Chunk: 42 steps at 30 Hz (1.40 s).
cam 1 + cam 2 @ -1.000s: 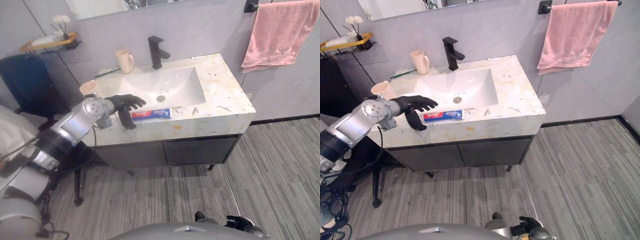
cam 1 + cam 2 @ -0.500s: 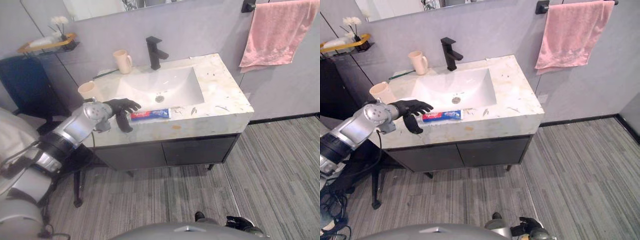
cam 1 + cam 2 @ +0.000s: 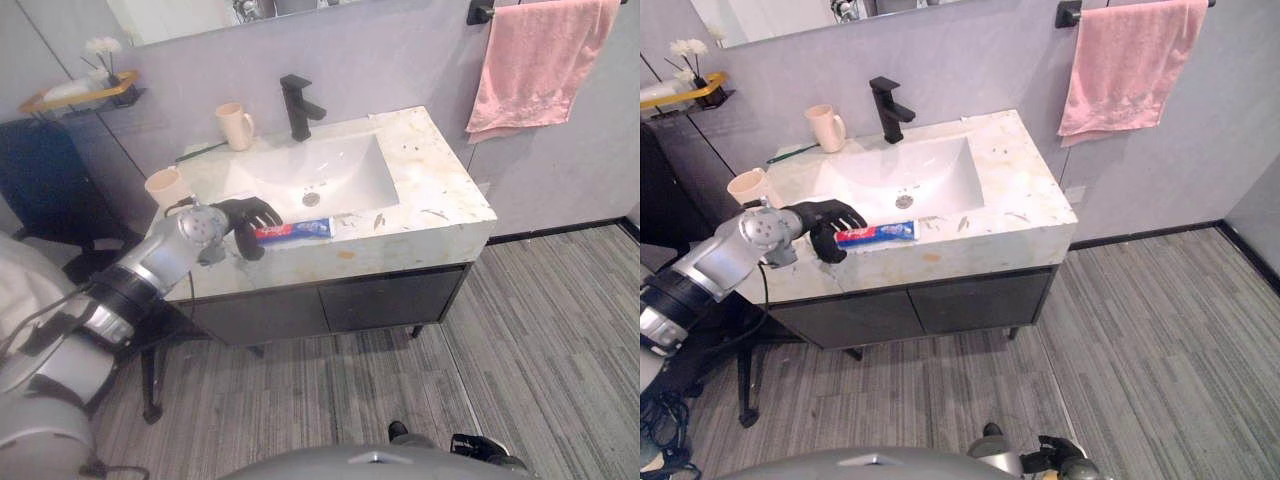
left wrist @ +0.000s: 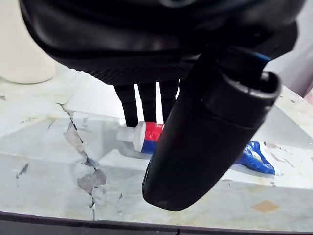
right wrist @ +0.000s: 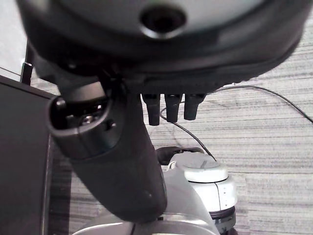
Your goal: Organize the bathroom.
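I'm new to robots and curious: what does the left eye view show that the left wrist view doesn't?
The left eye view alone shows the pink towel, black tap, a cup by the wall, and the cabinet. The left wrist view alone shows the toothpaste's white cap up close. Both share the toothpaste, marble counter and left hand, fingers bent by the tube.

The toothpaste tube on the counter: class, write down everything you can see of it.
The toothpaste tube is a soft-looking tube printed red, white and blue, with a white cap. It lies flat on the marble counter along the front edge, just before the sink, cap end toward the left hand. That hand's bent fingers reach over the cap end, thumb in front; whether they touch the tube is unclear.
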Available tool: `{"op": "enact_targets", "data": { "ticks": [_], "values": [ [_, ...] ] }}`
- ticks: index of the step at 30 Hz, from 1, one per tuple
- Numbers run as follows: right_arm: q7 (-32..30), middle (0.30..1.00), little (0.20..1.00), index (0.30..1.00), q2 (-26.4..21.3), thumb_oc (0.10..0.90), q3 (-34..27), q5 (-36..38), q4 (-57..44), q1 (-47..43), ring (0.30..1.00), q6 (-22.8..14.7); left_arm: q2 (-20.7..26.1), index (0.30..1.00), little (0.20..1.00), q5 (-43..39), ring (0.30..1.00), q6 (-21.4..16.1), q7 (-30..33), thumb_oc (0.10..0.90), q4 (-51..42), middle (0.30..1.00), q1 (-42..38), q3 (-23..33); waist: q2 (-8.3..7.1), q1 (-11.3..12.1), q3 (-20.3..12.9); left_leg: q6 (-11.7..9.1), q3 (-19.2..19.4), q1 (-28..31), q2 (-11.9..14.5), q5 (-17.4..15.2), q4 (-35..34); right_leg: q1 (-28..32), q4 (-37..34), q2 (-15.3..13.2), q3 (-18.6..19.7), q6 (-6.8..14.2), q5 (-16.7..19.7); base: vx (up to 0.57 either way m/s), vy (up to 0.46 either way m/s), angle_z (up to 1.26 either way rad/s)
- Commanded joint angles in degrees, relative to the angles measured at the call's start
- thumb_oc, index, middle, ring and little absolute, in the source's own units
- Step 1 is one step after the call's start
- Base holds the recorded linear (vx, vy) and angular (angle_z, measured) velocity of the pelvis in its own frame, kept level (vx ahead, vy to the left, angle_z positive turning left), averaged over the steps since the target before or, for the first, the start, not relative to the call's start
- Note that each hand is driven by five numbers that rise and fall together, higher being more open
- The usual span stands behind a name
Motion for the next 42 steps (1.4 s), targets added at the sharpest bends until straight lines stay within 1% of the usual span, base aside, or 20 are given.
{"op": "enact_targets", "data": {
  "ticks": [1, 11, 16, 18, 22, 23, 25, 26, 27, 28, 29, 30, 31, 33, 34, 35, 37, 38, 40, 42],
  "values": [
    [0.39, 0.9, 0.9, 0.9, 1.08, 0.8, -0.4, 3.54, 1.16, 0.15, 0.9, -2.18, 2.58, 0.3, 0.3, 7.51, 0.3, -3.48, 7.18, 0.4, 1.39, 0.3, -4.72, 6.25, -2.16, -0.62, -0.67, 2.68, -2.47, -0.48, -1.61, -6.55, 3.49, 1.45, 3.18, 2.36, 1.85, 0.34, -7.67, 0.0, 0.0, 0.0],
    [0.09, 0.9, 0.9, 0.9, 0.82, 0.8, -3.78, 6.68, 1.31, 0.72, 0.9, -3.39, -0.67, 0.3, 0.3, 17.53, 0.3, -3.42, 12.44, 0.4, -0.97, 0.3, 0.83, 6.06, -2.2, -1.07, 0.14, 2.69, -2.31, -0.67, -1.51, -6.64, 3.68, 0.89, 3.48, 2.44, 2.61, 0.28, -7.59, 0.0, 0.0, -0.02],
    [-1.2, 0.9, 0.9, 0.9, 0.95, 0.8, -4.38, 7.95, 0.59, 0.75, 0.9, -5.49, -2.03, 0.3, 0.3, 13.15, 0.3, -4.88, 20.03, 0.4, -2.8, 0.3, 2.74, 7.42, -2.64, -0.88, 0.23, 2.62, -2.4, -0.58, -1.51, -6.44, 3.49, 1.05, 3.17, 2.39, 2.63, 0.24, -7.26, 0.0, 0.0, 0.0],
    [-3.78, 0.9, 0.9, 0.9, 0.76, 0.8, -5.99, 12.61, -1.32, 0.75, 0.9, -9.12, -2.44, 0.3, 0.3, 4.62, 0.3, -8.69, 26.79, 0.4, -4.06, 0.3, 3.99, 9.92, -3.13, -0.74, 0.28, 2.54, -2.48, -0.46, -1.43, -6.28, 3.22, 1.17, 2.85, 2.42, 2.69, 0.23, -7.0, -0.03, 0.002, 0.0],
    [-10.73, 0.9, 0.9, 0.9, -0.46, 0.8, -9.78, 15.94, -10.8, 1.76, 0.9, -13.87, -3.93, 0.3, 0.3, -12.84, 0.3, -16.22, 33.22, 0.4, -7.98, 0.3, 8.44, 17.37, -4.03, -0.84, 0.74, 2.57, -2.76, -0.02, -1.25, -6.14, 2.82, 1.56, 2.43, 2.58, 3.04, 0.1, -6.64, -0.06, 0.015, -0.01],
    [-18.43, 0.9, 0.9, 0.9, -1.24, 0.8, -13.42, 15.8, -18.79, 2.75, 0.9, -18.46, -6.79, 0.3, 0.3, -21.09, 0.3, -21.41, 35.86, 0.4, -10.74, 0.3, 11.96, 23.05, -4.94, -0.94, 0.79, 2.53, -2.73, -0.44, -1.21, -5.79, 2.69, 1.05, 2.18, 2.62, 3.49, 0.01, -6.06, -0.1, 0.024, -0.01],
    [-24.89, 0.9, 0.9, 0.9, -2.82, 0.8, -17.11, 12.38, -28.99, 3.67, 0.9, -18.54, -9.83, 0.3, 0.3, -25.98, 0.3, -26.09, 37.18, 0.4, -13.58, 0.3, 15.45, 27.67, -5.73, -1.11, 0.9, 2.54, -2.84, -0.45, -1.21, -5.68, 2.48, 1.04, 1.73, 2.65, 3.6, -0.1, -5.61, -0.11, 0.035, -0.04],
    [-29.8, 0.9, 0.9, 0.9, -3.73, 0.8, -19.1, 8.45, -34.23, 3.69, 0.9, -22.24, -11.56, 0.3, 0.3, -27.41, 0.3, -28.92, 38.05, 0.4, -15.0, 0.3, 17.15, 29.6, -6.19, -1.15, 0.91, 2.56, -2.93, -0.49, -1.27, -5.65, 2.42, 1.06, 1.45, 2.63, 3.64, -0.13, -5.4, -0.09, 0.064, -0.05],
    [-32.94, 0.9, 0.9, 0.9, -5.23, 0.8, -21.65, 4.28, -40.67, 3.38, 0.9, -23.43, -13.09, 0.3, 0.3, -28.97, 0.3, -30.22, 37.9, 0.4, -16.94, 0.3, 18.78, 31.48, -6.5, -1.19, 1.04, 2.65, -3.16, -0.22, -1.27, -5.86, 2.37, 1.45, 1.2, 2.68, 3.6, -0.19, -5.45, -0.06, 0.047, -0.04],
    [-32.82, 0.9, 0.9, 0.9, -5.41, 0.8, -22.08, 4.43, -41.86, 3.26, 0.9, -22.56, -13.31, 0.3, 0.3, -29.0, 0.3, -30.47, 38.09, 0.4, -17.22, 0.3, 18.96, 31.74, -6.59, -1.15, 0.97, 2.63, -3.13, -0.37, -1.29, -5.67, 2.33, 1.29, 1.15, 2.67, 3.67, -0.23, -5.27, -0.06, 0.066, -0.03],
    [-34.35, 0.9, 0.9, 0.9, -7.79, 0.8, -25.24, -1.66, -51.32, 1.87, 0.9, -23.23, -15.52, 0.3, 0.3, -28.97, 0.3, -31.37, 38.65, 0.4, -19.48, 0.3, 20.25, 33.49, -6.99, -1.02, 0.9, 2.74, -3.44, -0.4, -1.49, -5.72, 2.25, 1.35, 0.95, 2.73, 3.85, -0.29, -5.23, -0.05, 0.073, -0.04],
    [-33.94, 0.9, 0.9, 0.9, -9.7, 0.8, -26.6, -3.94, -58.73, 0.38, 0.9, -21.62, -16.58, 0.3, 0.3, -28.3, 0.3, -31.71, 39.51, 0.4, -20.82, 0.3, 20.93, 33.96, -7.04, -0.9, 0.93, 2.83, -3.66, -0.12, -1.61, -6.03, 2.25, 1.67, 0.87, 2.79, 3.85, -0.21, -5.44, -0.05, 0.076, -0.06],
    [-33.81, 0.9, 0.9, 0.9, -10.22, 0.8, -26.82, -4.75, -60.4, -0.04, 0.9, -21.39, -16.73, 0.3, 0.3, -28.14, 0.3, -31.85, 39.7, 0.4, -21.04, 0.3, 21.03, 34.06, -7.12, -0.79, 0.88, 2.79, -3.61, -0.27, -1.65, -5.81, 2.23, 1.51, 0.84, 2.78, 3.93, -0.24, -5.24, -0.05, 0.077, -0.09],
    [-27.2, 0.9, 0.9, 0.9, -14.44, 0.8, -26.51, -7.65, -70.19, -3.99, 0.9, -24.03, -17.85, 0.3, 0.3, -27.53, 0.3, -31.53, 40.95, 0.4, -22.87, 0.3, 21.33, 34.47, -7.51, 0.0, 0.47, 2.78, -3.76, -0.39, -1.99, -5.94, 2.16, 1.35, 0.72, 2.82, 4.33, -0.03, -5.21, -0.05, 0.071, -0.11],
    [-26.51, 0.9, 0.9, 0.9, -15.41, 0.8, -26.11, -7.34, -71.82, -4.61, 0.9, -23.43, -17.9, 0.3, 0.3, -27.55, 0.3, -31.48, 41.02, 0.4, -23.0, 0.3, 21.35, 34.43, -7.58, 0.16, 0.41, 2.78, -3.76, -0.4, -2.04, -5.95, 2.13, 1.34, 0.68, 2.81, 4.36, 0.02, -5.2, -0.03, 0.058, -0.09],
    [-22.96, 0.9, 0.9, 0.9, -17.42, 0.8, -25.02, -5.96, -75.69, -6.13, 0.9, -23.29, -18.11, 0.3, 0.3, -27.58, 0.3, -31.3, 41.11, 0.4, -23.3, 0.3, 21.4, 34.52, -7.73, 0.51, 0.27, 2.76, -3.73, -0.42, -2.19, -5.97, 2.04, 1.31, 0.55, 2.79, 4.51, 0.15, -5.15, -0.04, 0.067, -0.07],
    [-11.02, 0.9, 0.9, 0.9, -19.94, 0.8, -23.18, -1.14, -82.42, -8.9, 0.9, -23.68, -18.34, 0.3, 0.3, -28.12, 0.3, -30.87, 41.2, 0.4, -24.6, 0.3, 22.06, 35.07, -8.05, 1.14, -0.21, 2.58, -3.69, -0.42, -2.41, -5.93, 1.71, 1.26, 0.31, 2.76, 4.62, 0.43, -5.17, -0.04, 0.071, -0.07],
    [-10.98, 0.9, 0.9, 0.9, -19.94, 0.8, -23.2, -1.09, -82.42, -8.9, 0.9, -23.66, -18.34, 0.3, 0.3, -28.12, 0.3, -30.86, 41.19, 0.4, -24.62, 0.3, 22.07, 35.08, -8.05, 1.16, -0.29, 2.58, -3.66, -0.51, -2.41, -5.87, 1.69, 1.15, 0.3, 2.76, 4.65, 0.42, -5.13, -0.02, 0.066, -0.06],
    [-0.66, 0.9, 0.9, 0.9, -21.32, 0.8, -17.29, 0.95, -86.37, -15.74, 0.9, -20.46, -19.94, 0.3, 0.3, -28.09, 0.3, -32.08, 41.37, 0.4, -25.24, 0.3, 22.85, 34.14, -8.66, 2.57, -1.08, 2.3, -3.86, -0.68, -2.46, -5.43, 1.1, 1.02, 0.16, 2.62, 4.24, 0.39, -5.17, -0.03, 0.059, -0.04],
    [2.57, 0.9, 0.9, 0.9, -21.14, 0.8, -14.62, 1.57, -86.47, -18.44, 0.9, -19.48, -20.82, 0.3, 0.3, -27.99, 0.3, -33.3, 41.36, 0.4, -25.22, 0.3, 23.32, 33.8, -8.92, 3.44, -1.35, 2.17, -4.23, -0.79, -2.43, -5.16, 0.78, 1.09, 0.08, 2.5, 3.75, 0.34, -5.25, -0.01, 0.015, 0.0]
  ]
}}
